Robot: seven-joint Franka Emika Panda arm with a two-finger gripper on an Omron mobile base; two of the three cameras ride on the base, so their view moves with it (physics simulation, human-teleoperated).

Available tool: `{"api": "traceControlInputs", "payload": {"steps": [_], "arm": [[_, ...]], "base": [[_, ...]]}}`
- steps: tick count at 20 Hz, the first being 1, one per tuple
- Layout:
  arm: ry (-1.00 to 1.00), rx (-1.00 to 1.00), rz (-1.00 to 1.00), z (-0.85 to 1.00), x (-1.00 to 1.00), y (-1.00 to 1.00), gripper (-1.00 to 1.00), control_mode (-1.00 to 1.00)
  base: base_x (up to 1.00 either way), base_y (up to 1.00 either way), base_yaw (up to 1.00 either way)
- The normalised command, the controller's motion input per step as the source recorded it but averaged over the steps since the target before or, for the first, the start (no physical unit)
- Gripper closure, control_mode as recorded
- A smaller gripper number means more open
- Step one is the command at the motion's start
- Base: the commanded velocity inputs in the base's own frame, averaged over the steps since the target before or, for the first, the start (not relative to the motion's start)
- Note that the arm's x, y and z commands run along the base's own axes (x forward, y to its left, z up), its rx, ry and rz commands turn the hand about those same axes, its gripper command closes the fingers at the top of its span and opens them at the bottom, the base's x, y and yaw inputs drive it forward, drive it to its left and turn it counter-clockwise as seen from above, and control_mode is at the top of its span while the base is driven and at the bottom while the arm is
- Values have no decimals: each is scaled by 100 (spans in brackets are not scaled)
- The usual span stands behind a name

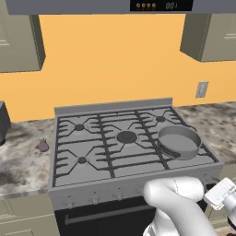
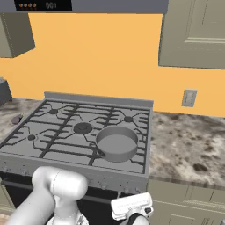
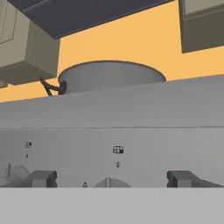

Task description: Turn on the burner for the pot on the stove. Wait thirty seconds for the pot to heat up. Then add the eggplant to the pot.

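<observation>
A dark display panel (image 1: 161, 5) above the stove (image 1: 92, 186) reads "001".

Grey pot (image 1: 179, 142), purple-grey eggplant (image 1: 43, 146)

You have the pot (image 1: 179, 142) on the stove (image 1: 133, 179), at its front right corner, handle pointing left. The eggplant (image 1: 43, 145) lies on the desk (image 1: 23, 161) just left of the stove. Your fingers (image 3: 43, 178) sit low before the stove's front panel, a knob (image 3: 108, 182) between them.
</observation>
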Motion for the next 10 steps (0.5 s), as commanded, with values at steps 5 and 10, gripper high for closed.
{"api": "traceControlInputs", "payload": {"steps": [5, 10], "arm": [[0, 0, 0, -15, 25, 0, -100, -100], [0, 1, 0, -21, 23, 0, -100, -100]], "base": [[0, 0, 0], [0, 0, 0]]}}
